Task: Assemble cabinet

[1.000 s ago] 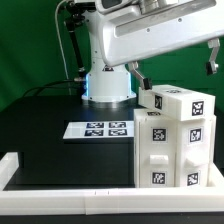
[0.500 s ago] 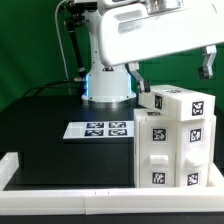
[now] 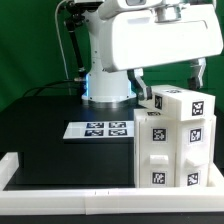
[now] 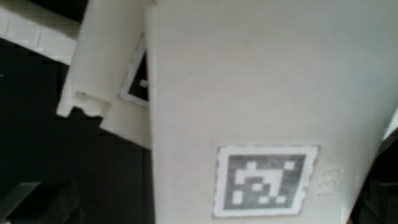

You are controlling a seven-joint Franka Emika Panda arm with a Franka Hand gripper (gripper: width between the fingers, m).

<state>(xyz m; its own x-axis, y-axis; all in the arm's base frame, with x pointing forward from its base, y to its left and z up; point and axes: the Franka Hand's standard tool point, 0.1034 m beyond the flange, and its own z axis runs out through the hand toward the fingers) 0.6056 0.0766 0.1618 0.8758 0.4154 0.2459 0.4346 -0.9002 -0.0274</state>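
Note:
The white cabinet (image 3: 175, 140) stands on the black table at the exterior view's right, a stack of white blocks with black-and-white tags on its faces. My gripper (image 3: 171, 80) hangs just above its top block. One dark finger (image 3: 142, 84) is by the top's left edge and the other (image 3: 200, 72) is over its right part, with the jaws spread wide. In the wrist view a white cabinet panel with a tag (image 4: 267, 180) fills the frame right below my gripper (image 4: 205, 205). Nothing is held.
The marker board (image 3: 100, 129) lies flat on the table left of the cabinet. A low white rail (image 3: 60, 175) edges the table's front and left. The robot's base (image 3: 108, 88) stands at the back.
The arm's white wrist body has shifted towards the exterior view's left and lower. The right finger now shows above the cabinet top. The cabinet has not moved.

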